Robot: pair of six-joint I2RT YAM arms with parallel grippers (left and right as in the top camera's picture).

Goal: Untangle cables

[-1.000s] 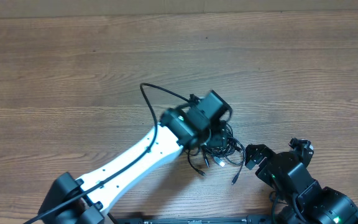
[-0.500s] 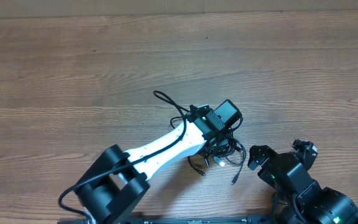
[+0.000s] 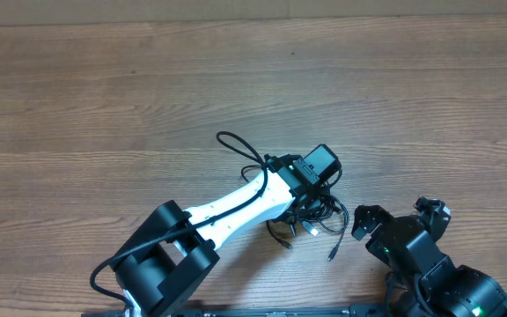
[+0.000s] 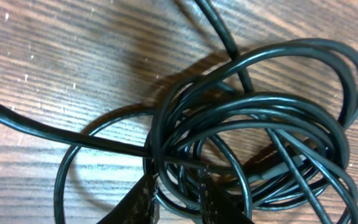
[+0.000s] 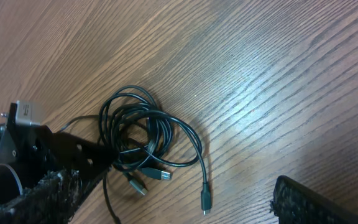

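My arms, as listed
I log: white-shelled left arm [image 3: 246, 211], black joints, thin black wire [image 3: 252, 189] along it; all-black right arm [image 3: 412, 257], small green light [image 3: 379, 249].

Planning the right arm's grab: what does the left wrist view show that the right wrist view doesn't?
Left wrist only: the cables passing between the fingertips of the left pincer; whether they clamp is unclear. Right wrist only: the bundle's whole outline, loose plug ends, the left arm at its edge. Both: tangled cables on the wooden table.

Thin black cables [image 5: 143, 138] lie in one tangled coil; plug ends [image 5: 205, 202] trail loose.
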